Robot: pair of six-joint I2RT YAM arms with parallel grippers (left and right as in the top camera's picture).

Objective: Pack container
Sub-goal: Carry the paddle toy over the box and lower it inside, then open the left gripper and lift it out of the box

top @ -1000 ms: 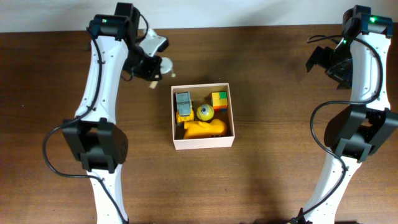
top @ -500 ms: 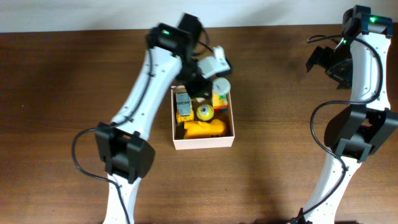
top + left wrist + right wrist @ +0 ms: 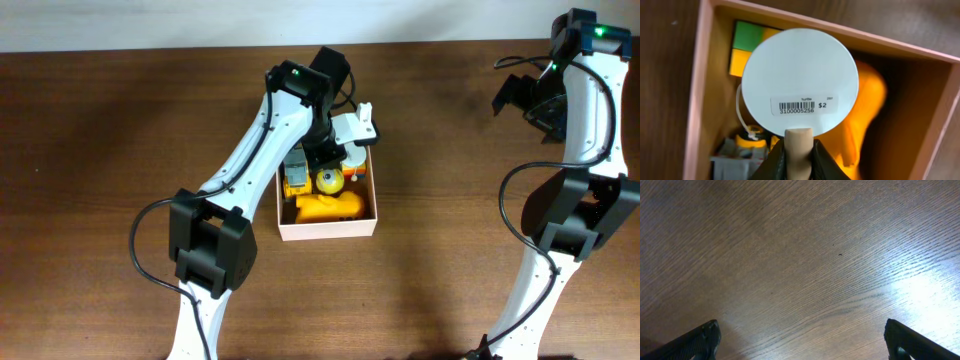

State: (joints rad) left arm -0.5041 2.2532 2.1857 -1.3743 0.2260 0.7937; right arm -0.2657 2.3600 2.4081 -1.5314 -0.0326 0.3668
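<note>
From the left wrist, sees only the outer parts of the container (image 3: pixel 699 100); loses its whole middle behind the white disc (image 3: pixel 804 82). Shows just a corner of the green and yellow block (image 3: pixel 746 42) and one blurred flank of the orange toy (image 3: pixel 867 115). Cuts the grey and yellow toy (image 3: pixel 740 152) at the bottom edge, likewise the left gripper (image 3: pixel 798 152), down to two dark fingers (image 3: pixel 775 162) with the lower end of the wooden peg (image 3: pixel 798 142) buried between them. Cannot read with certainty the small print above the barcode (image 3: pixel 797 106). From overhead, hides the container's far end under the left gripper. Leaves of the right gripper (image 3: pixel 800 340) only two fingertips (image 3: pixel 702 340) at the bottom corners of its own view.
</note>
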